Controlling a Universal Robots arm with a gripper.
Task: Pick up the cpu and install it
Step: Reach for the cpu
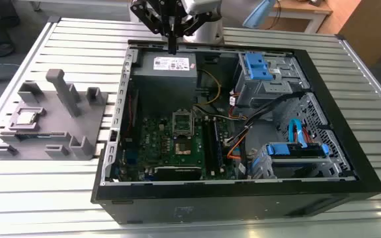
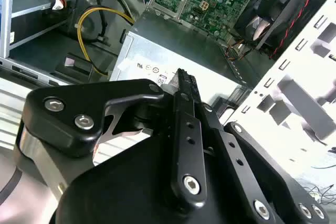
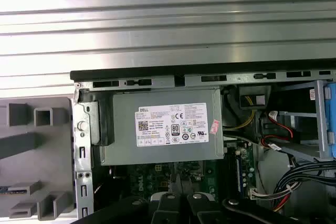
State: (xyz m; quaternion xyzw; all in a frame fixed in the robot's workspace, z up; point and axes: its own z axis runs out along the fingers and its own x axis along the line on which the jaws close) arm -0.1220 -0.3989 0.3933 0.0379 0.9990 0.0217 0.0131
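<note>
- My tool (image 1: pixel 172 47) hangs over the far rim of the open computer case (image 1: pixel 243 198), right above the grey power supply (image 1: pixel 170 64) that fills that corner of the case.
- The tool's two fingers are pressed together tip to tip, with nothing between them; the second wrist view shows them as one black bar (image 2: pixel 185 82) pointing at the power supply's white label (image 2: pixel 152 69).
- The cpu (image 1: pixel 26 117) is outside the case, well off the case wall on the exterior view's left. It is a small pale square sitting on the grey holder (image 1: pixel 51 144), and it seems to lie flat in a shallow recess, though I can't be sure of that from here.
- The holder stands on the slatted metal bench (image 1: pixel 45 198), just beside the case, with several upright posts rising from it.
- Inside the case, the green board (image 1: pixel 167 146) lies on the case floor, nearer the front than the power supply.
- The board's square socket (image 1: pixel 182 123) sits near the middle of the case, with its metal frame swung open toward the power supply; no chip is seen in it.
- In the first wrist view, the power supply (image 3: pixel 160 127) lies against the case's black rim, and my tool's black links (image 3: pixel 178 205) show over the board.
</note>
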